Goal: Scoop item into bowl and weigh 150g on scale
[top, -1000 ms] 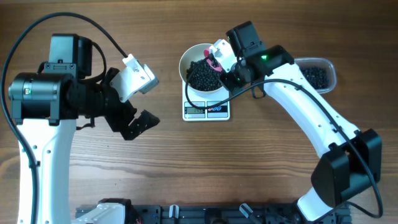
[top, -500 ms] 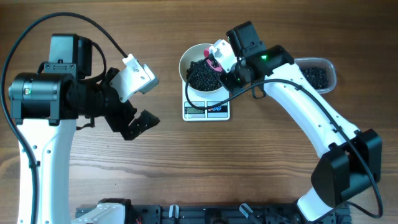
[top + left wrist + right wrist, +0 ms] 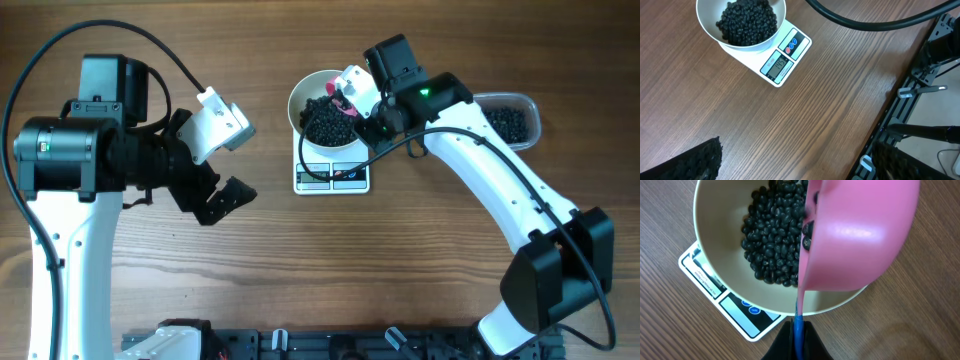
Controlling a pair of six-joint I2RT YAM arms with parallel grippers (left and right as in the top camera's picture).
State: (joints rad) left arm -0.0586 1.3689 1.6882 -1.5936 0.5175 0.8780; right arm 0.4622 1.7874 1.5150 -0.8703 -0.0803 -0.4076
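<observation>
Evidently nothing has moved: right gripper [image 3: 798, 336] stays clamped on the scoop [image 3: 855, 235] tipped over the bowl [image 3: 710, 230], left gripper [image 3: 800, 166] gapes empty, so filling looks paused.

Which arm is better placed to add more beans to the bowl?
Right. The right gripper is shut on the pink scoop, tilted over the bowl on the scale, with beans at its lip. The left gripper hangs open and empty, apart from the bowl.
</observation>
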